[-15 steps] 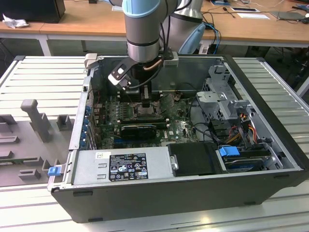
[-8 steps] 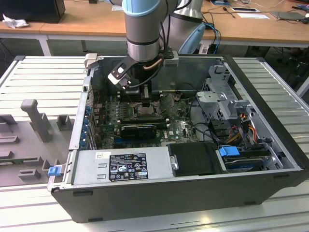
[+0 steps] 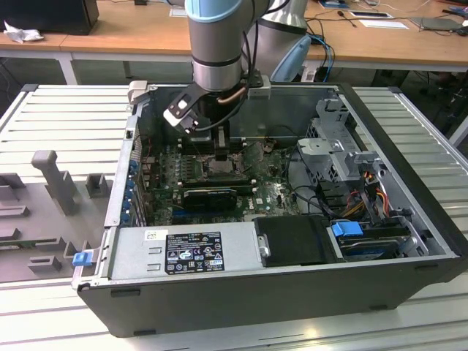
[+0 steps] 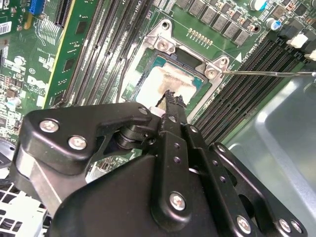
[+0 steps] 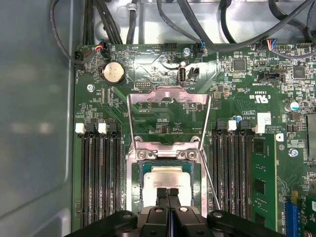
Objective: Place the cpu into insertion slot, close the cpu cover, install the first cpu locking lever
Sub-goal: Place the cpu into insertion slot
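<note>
First wrist view: the black gripper point(image 5: 168, 193) is sitting nearest the camera, its two fingertips clenching together with nothing showing between them. The tips are hanging right over the near edge of the cpu point(image 5: 168, 177); whether they are touching it is hard to tell. The cpu is lying flat, pale face up, inside the insertion slot point(image 5: 132, 187), so the placing step is looking done. The clenched tips are probably poised there to press or nudge rather than to grasp.

Just beside the insertion slot, a thin wire locking lever point(image 5: 210, 180) is sticking out unlatched, which is leaving the cpu cover free to swing. Dark memory slots point(image 5: 98, 177) are running along both sides.

Beyond the insertion slot, the cpu cover point(image 5: 168, 96) is standing swung open on its hinge, with the green circuit board point(image 5: 163, 69) showing through its window. It is not yet lying over the cpu.

In the second wrist view the fingertips point(image 4: 172, 98) are pointing down at the pale cpu point(image 4: 158, 81), and the locking lever point(image 4: 266, 74) is jutting out sideways.

In the exterior view the arm is reaching straight down into an open computer case point(image 3: 292, 292) lying on its side on a ribbed grey table point(image 3: 58, 110). The gripper point(image 3: 221, 146) is working toward the far side of the case, a little to the exterior view's left of centre.
</note>
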Motion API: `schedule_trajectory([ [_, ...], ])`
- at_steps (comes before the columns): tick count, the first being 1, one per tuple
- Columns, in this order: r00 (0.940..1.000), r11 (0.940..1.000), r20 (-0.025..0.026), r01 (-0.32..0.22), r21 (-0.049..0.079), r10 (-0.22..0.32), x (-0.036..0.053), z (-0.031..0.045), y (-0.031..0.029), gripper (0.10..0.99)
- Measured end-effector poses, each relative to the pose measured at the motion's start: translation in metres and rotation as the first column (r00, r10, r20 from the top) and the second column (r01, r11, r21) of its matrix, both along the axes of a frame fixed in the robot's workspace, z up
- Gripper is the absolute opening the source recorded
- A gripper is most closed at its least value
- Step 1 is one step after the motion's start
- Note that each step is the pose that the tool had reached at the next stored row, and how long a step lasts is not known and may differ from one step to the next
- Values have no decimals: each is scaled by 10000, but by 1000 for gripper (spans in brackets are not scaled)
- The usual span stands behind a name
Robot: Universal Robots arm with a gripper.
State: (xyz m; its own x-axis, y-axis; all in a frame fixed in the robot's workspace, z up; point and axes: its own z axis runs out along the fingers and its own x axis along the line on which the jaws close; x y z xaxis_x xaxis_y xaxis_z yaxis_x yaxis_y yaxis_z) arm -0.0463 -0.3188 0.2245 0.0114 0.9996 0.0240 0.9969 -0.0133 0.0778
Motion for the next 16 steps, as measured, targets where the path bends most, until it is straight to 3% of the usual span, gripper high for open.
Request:
schedule_trajectory([
  [16, 10000, 10000, 1, 0, 1, 0, 0, 88, 0, 106],
])
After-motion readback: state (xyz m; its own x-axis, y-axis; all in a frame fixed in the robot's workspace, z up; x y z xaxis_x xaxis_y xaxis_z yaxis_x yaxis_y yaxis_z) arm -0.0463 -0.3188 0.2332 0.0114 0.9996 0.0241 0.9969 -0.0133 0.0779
